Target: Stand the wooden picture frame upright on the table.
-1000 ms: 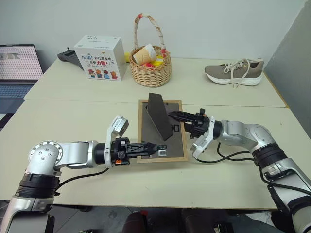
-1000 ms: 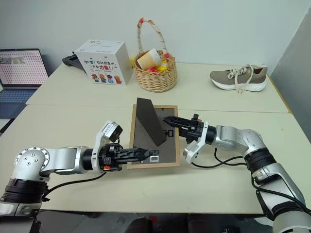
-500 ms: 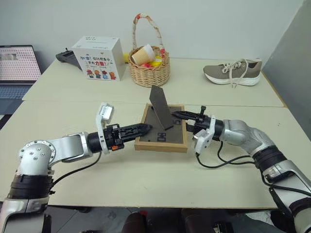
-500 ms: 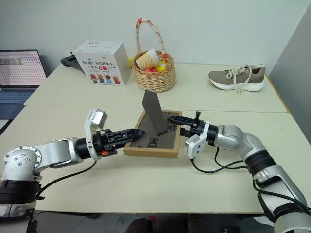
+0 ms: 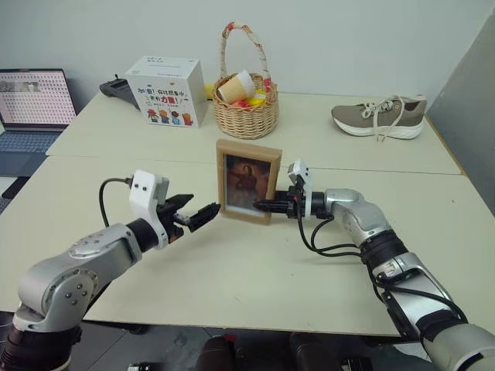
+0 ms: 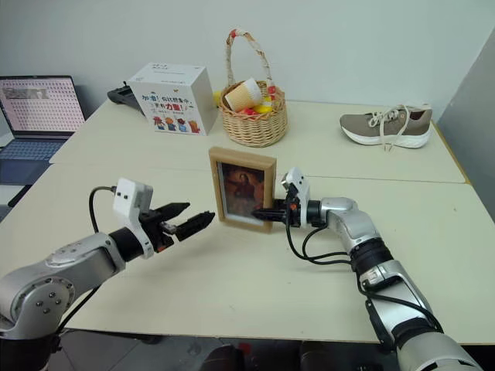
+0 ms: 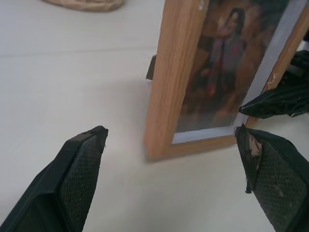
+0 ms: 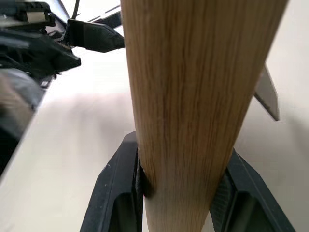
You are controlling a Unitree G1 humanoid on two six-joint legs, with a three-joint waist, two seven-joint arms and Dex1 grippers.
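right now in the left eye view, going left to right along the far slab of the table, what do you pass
black device → white printed carton → wicker basket → shoe

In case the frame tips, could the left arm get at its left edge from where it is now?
Probably yes. The left gripper is open, pointing at the frame, with bare table between them. The right gripper grips the opposite edge.
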